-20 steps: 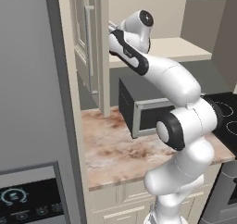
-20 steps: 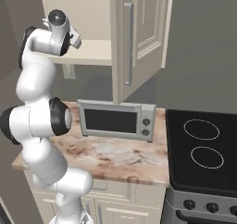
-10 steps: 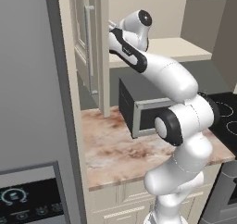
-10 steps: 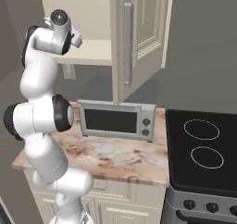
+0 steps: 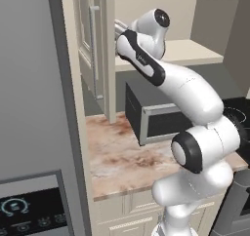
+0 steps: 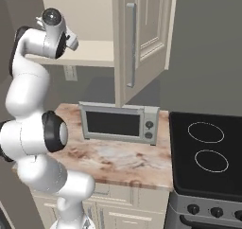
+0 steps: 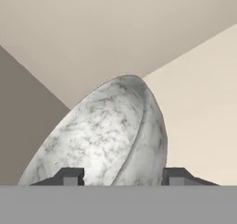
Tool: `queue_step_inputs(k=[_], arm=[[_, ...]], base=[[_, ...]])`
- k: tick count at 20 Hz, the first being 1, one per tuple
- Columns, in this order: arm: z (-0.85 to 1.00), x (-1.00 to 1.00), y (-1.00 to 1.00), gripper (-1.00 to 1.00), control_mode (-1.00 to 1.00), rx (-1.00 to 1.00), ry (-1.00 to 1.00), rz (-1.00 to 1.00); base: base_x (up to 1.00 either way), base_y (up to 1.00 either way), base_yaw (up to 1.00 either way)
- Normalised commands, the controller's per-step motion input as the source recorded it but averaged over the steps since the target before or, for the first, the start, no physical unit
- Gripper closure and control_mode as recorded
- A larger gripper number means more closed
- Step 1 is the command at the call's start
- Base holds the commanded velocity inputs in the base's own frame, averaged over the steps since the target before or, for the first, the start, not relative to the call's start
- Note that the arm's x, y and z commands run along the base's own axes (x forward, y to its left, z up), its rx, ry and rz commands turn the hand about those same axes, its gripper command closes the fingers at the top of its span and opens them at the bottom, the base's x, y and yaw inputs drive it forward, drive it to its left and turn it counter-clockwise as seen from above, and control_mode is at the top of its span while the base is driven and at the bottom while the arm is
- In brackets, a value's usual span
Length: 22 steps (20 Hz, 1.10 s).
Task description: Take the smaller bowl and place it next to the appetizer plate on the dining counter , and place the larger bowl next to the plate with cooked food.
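The marble counter point(image 6: 118, 159) runs nearest, with a microwave point(image 6: 119, 123) standing on it and a black stove point(image 6: 208, 154) just beside it to the right. Above, a cabinet door point(image 6: 142, 39) stands open and the arm reaches up onto the cream shelf point(image 5: 193, 52). In the hand view the smaller bowl point(image 7: 104, 140) — mottled grey-white — sits between the gripper point(image 7: 121, 177) tips, its rim between them. Whether the tips press it I cannot tell — their ends are cut off.
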Motion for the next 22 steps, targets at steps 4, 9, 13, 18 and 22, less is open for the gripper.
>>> queue_step_inputs(k=[4,9,13,18,22], arm=[[0.00,-1.00,-0.10,1.00,-1.00,0.00,-0.18,0.00],[0.00,-1.00,-0.43,1.00,-1.00,0.01,-0.16,0.00],[0.10,-1.00,-0.53,1.00,-1.00,0.03,0.00,0.00],[0.29,-1.00,-0.19,1.00,-1.00,0.00,0.12,0.00],[0.17,-1.00,-0.05,1.00,-1.00,0.00,0.26,0.00]], base=[[0.00,0.00,0.00],[0.00,0.00,0.00],[0.00,0.00,0.00],[0.00,0.00,0.00],[0.00,0.00,0.00]])
